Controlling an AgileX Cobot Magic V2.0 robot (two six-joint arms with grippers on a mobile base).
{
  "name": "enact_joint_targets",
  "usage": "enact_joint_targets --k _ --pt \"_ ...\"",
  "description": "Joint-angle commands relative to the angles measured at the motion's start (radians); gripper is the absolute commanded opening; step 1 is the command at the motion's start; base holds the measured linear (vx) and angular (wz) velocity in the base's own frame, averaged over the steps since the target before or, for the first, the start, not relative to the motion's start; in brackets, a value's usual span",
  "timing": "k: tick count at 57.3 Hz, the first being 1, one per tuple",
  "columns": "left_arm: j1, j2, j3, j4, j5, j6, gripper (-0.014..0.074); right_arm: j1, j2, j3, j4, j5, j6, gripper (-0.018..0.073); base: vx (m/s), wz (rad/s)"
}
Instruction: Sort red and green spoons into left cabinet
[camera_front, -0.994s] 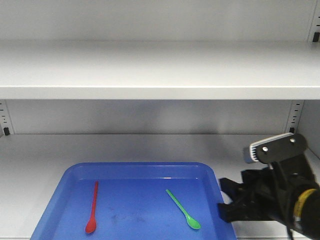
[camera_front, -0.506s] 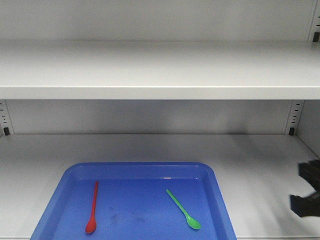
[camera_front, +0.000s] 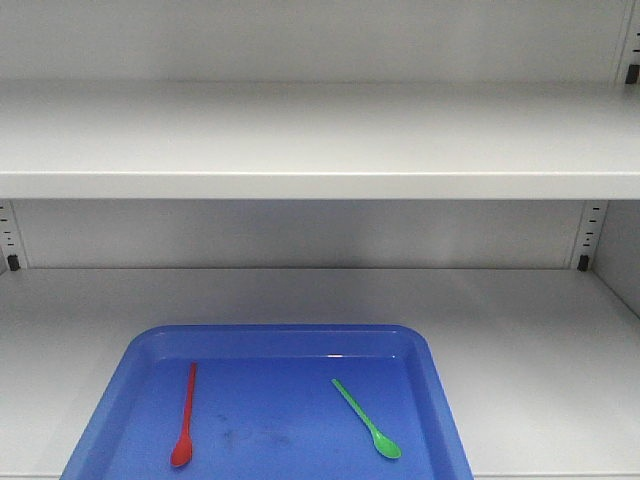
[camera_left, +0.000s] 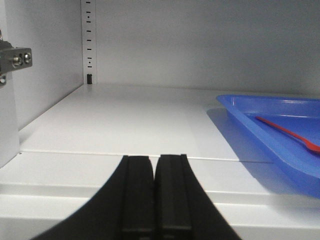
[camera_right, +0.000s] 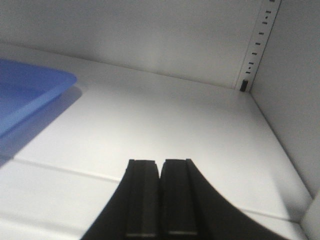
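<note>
- both spoons are already lying in the blue tray (camera_front: 440, 420) on the lower shelf (camera_front: 520, 330) of the grey cabinet (camera_front: 320, 140); red spoon (camera_front: 185, 415) on the left half, bowl end toward the camera; green spoon (camera_front: 367, 420) right of centre, angled, bowl end near the front too; the 2 are well apart and neither touches the tray wall
- the upper shelf is visible above, nothing on it as far as the front view shows
- neither arm shows in the front view; you only get them from the wrist cams
- left gripper (camera_left: 155, 200): fingers pressed flat together, nothing between them; it sits low at the front edge of the shelf, left of the tray, and the red spoon is visible off to its right inside the tray
- right gripper (camera_right: 161, 200): same story, pads closed against each other and empty; it's out in front of the bare shelf to the right of the tray, only the tray corner (camera_right: 45, 82) in its view
- my read: the placing step looks done, both spoons are in the cabinet and both hands are empty and clear of the tray; so this is probably the parked/finish stage
- both arms are already out of the cabinet, clear of the tray rim and the slotted side rail (camera_right: 257, 47); no regrasp looks needed; a bump to the tray would slide those skinny spoons around easily
</note>
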Motion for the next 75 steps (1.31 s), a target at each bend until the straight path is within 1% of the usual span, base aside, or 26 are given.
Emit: enact_joint_targets --k 1,13,15,17,22,75 --pt "-0.001 -0.011 -0.002 -0.006 -0.076 -0.003 -0.0006 -0.007 -0.105 0.037 0.007 -0.090 -0.045 -0.0009 0.00 0.00" --pt "-0.001 -0.011 -0.002 -0.006 -0.076 -0.003 -0.0006 -0.007 -0.386 0.208 0.022 -0.088 -0.038 -0.0009 0.00 0.00" --pt "-0.001 -0.011 -0.002 -0.006 -0.076 -0.003 -0.0006 -0.007 -0.442 0.203 0.034 -0.004 -0.032 -0.0009 0.00 0.00" --pt "-0.001 -0.011 -0.002 -0.006 -0.076 -0.003 -0.0006 -0.009 -0.473 0.200 0.036 0.026 -0.033 -0.0009 0.00 0.00" --pt "-0.001 -0.010 -0.002 -0.006 -0.074 -0.003 -0.0006 -0.007 -0.444 0.202 0.038 0.001 -0.033 -0.0009 0.00 0.00" --pt "-0.001 -0.008 -0.002 -0.006 -0.075 -0.003 -0.0006 -0.007 -0.450 0.202 0.037 0.002 -0.033 -0.0009 0.00 0.00"
